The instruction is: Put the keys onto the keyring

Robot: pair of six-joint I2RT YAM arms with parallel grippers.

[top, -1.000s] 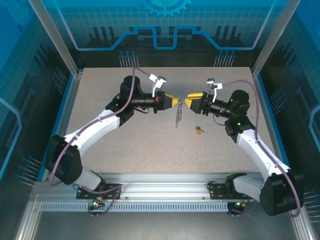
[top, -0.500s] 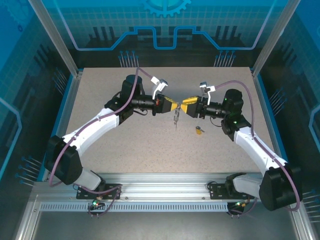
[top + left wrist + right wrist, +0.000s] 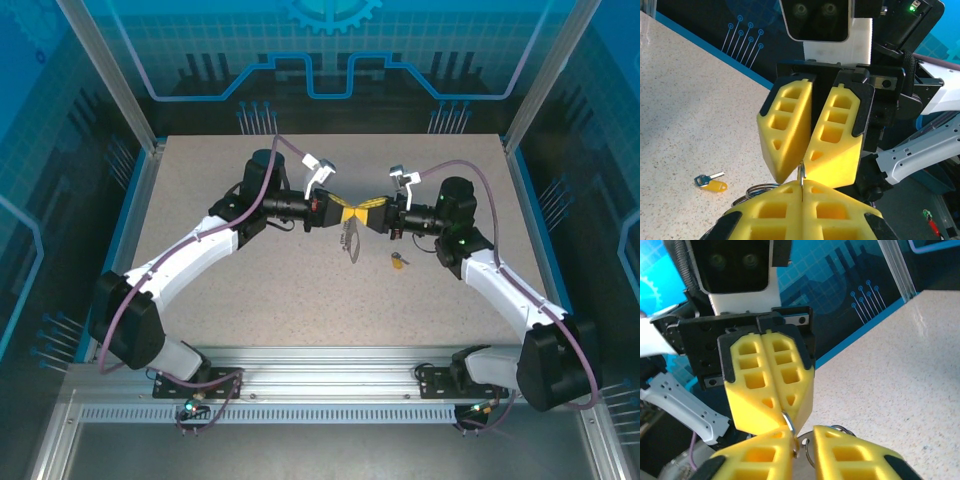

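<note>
My left tool (image 3: pixel 347 211) and right tool (image 3: pixel 366 208) are both clenched tip to tip on the keyring (image 3: pixel 350 240), held over the middle of the surface (image 3: pixel 300 300), while the key (image 3: pixel 399 261) lies apart just right of centre, so I judge this a regrasp, and next the ring needs prising open.

Speckled beige table (image 3: pixel 300 300), one small yellow-headed key (image 3: pixel 399 262) lying flat right of centre
</note>
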